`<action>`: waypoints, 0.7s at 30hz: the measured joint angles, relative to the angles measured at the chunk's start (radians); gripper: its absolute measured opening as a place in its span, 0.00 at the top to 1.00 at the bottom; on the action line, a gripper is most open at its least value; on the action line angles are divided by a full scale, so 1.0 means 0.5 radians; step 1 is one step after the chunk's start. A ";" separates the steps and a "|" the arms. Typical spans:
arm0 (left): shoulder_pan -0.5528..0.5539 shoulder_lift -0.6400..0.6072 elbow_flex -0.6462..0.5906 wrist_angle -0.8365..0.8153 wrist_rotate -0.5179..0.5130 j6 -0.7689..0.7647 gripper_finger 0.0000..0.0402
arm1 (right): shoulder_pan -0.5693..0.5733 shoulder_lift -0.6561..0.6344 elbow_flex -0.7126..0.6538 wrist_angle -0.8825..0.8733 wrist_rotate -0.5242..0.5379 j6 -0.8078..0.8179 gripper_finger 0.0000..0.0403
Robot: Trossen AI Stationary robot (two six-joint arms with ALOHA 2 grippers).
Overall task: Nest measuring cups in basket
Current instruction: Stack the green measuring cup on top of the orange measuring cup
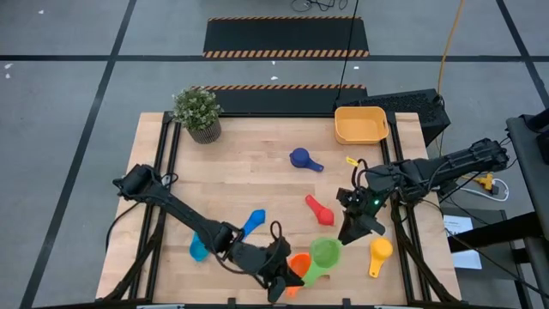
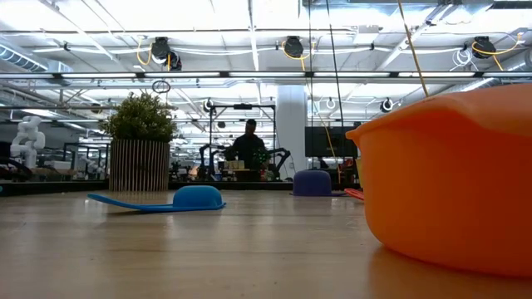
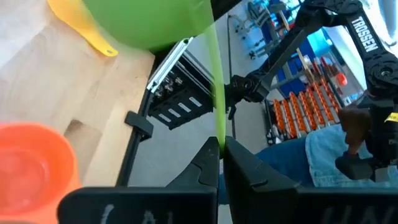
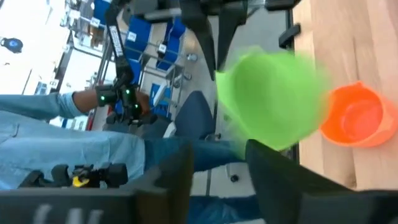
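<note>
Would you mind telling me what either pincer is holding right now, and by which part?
The left pincer is shut on the green plastic measuring cup, pinching its flat handle.

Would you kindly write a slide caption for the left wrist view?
Left gripper pinches the green cup by its handle, above the orange cup.

The green cup (image 4: 270, 96) is blurring in the right wrist view, and the left gripper (image 1: 279, 287) is covering its handle near the table's front edge.
</note>
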 joint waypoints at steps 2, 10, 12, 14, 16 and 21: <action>-0.045 0.000 -0.001 -0.010 -0.074 -0.051 0.99 | -0.003 -0.020 0.000 0.000 0.047 0.001 0.54; -0.215 0.000 -0.001 -0.014 -0.396 -0.250 0.99 | -0.024 -0.098 0.000 -0.018 0.231 -0.057 0.29; -0.245 0.020 0.000 0.013 -0.463 -0.303 0.99 | -0.043 -0.113 0.000 -0.018 0.234 -0.090 0.26; -0.281 0.049 0.000 0.045 -0.513 -0.349 0.99 | -0.059 -0.131 0.000 -0.018 0.234 -0.104 0.25; -0.304 0.108 -0.001 0.166 -0.532 -0.392 0.99 | -0.070 -0.144 0.000 -0.018 0.234 -0.105 0.25; -0.346 0.318 0.000 0.650 -0.557 -0.390 0.99 | -0.070 -0.180 0.000 -0.005 0.235 -0.105 0.25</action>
